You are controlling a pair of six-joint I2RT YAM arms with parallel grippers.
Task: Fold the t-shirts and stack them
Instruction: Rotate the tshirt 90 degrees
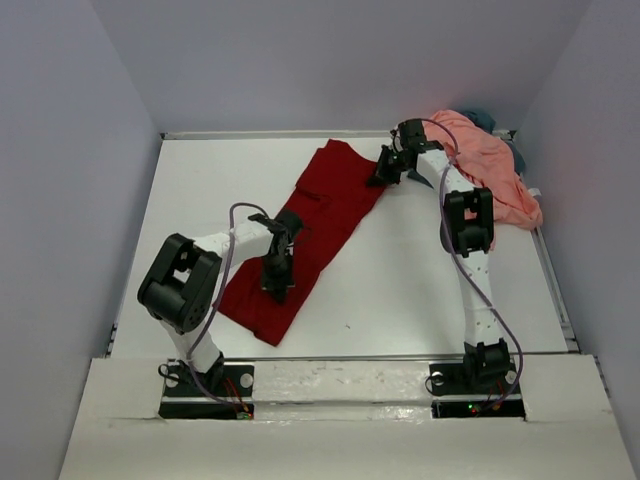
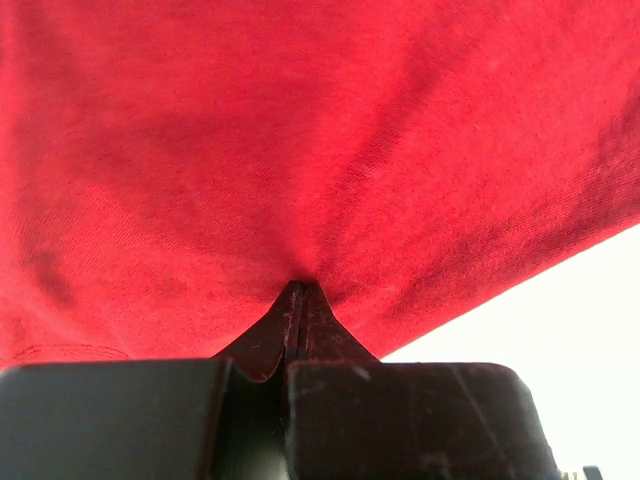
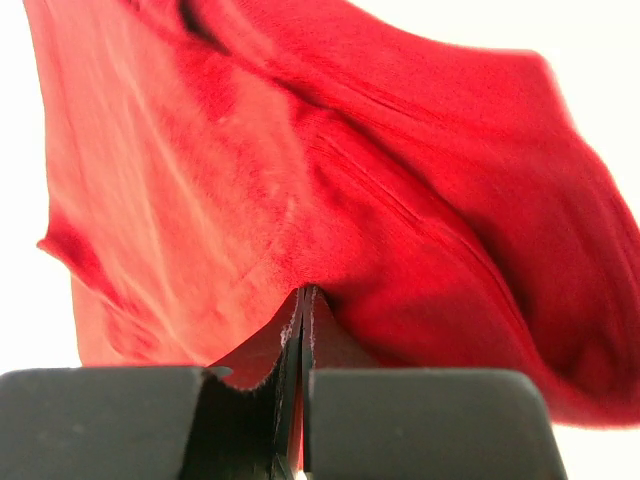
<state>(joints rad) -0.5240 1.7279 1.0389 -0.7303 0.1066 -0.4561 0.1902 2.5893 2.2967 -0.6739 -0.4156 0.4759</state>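
The dark red t-shirt (image 1: 318, 232) lies in a long slant across the white tabletop (image 1: 420, 280). It runs from near the left side of the near edge up toward the middle of the far edge. The left hand (image 1: 277, 285) is at the near end of this shirt. In the left wrist view its two fingers (image 2: 262, 345) are shut tight with a small pinch of red cloth between them, and the cloth pulls up into a little peak there. The right hand (image 1: 386, 172) is at the far end of the same shirt, close to the far edge. In the right wrist view its fingers (image 3: 262, 350) are also closed on a fold of red cloth, with no gap showing. The salmon pink t-shirt (image 1: 492, 168) sits in a bunched heap in the far right corner, well apart from the red one. The slate blue-grey t-shirt (image 1: 488, 118) peeks out from behind the pink heap in that same corner, and most of it is hidden.
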